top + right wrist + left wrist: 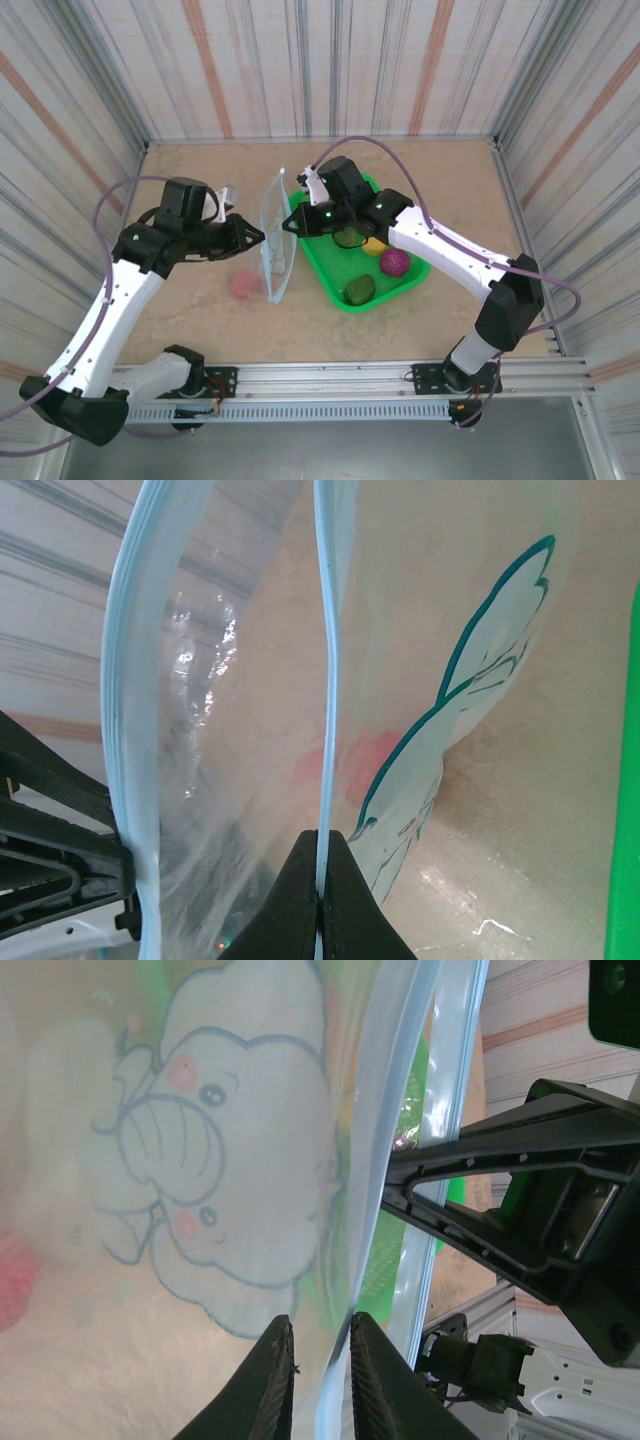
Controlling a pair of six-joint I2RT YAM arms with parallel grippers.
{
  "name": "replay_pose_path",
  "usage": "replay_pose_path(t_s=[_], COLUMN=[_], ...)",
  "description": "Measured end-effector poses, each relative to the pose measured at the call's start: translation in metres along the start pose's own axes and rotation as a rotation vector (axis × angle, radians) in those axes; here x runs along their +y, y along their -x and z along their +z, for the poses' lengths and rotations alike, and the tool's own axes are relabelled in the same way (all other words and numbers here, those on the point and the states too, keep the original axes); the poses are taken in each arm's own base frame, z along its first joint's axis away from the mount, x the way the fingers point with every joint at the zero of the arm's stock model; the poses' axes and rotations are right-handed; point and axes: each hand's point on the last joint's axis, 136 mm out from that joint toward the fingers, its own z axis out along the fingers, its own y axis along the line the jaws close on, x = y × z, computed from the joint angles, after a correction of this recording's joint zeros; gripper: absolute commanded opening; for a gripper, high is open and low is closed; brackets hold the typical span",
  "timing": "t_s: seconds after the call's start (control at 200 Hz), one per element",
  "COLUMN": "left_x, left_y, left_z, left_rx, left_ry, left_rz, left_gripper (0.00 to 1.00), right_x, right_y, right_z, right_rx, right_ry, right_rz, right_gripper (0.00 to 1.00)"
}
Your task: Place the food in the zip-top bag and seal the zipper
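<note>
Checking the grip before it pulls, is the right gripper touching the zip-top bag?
Touching. In the right wrist view the right gripper has its jaws pressed together on the pale blue zipper edge of the zip-top bag, with no gap showing.

Clear crinkly zip-top bag [275, 243] with elephant print stands upright on edge, mouth spread open. Pale bluish zipper strip [325, 670] forms both rims, parted. Pink-red toy food [243, 284] lies inside the bag. Magenta [395, 262], yellow [374, 246] and dark green [360, 289] pieces lie apart.
</note>
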Motion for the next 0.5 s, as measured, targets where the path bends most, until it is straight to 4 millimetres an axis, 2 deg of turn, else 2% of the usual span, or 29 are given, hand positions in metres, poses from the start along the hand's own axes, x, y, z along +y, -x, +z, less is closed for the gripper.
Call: replay_pose_path(t_s=[0.291,0.501], left_x=[-0.01,-0.014], left_y=[0.006,0.004], left_z=[-0.003,0.0], left_rx=[-0.037,-0.036], left_ry=[0.026,0.042], left_rz=[0.061,0.096], left_gripper=[0.2,0.05], right_x=[0.001,0.001], right_y=[-0.001,-0.001], right_z=[0.001,0.001], right_rx=[0.003,0.001], right_ry=[0.002,-0.002], right_rz=[-0.002,-0.002], right_gripper=[0.0,0.0])
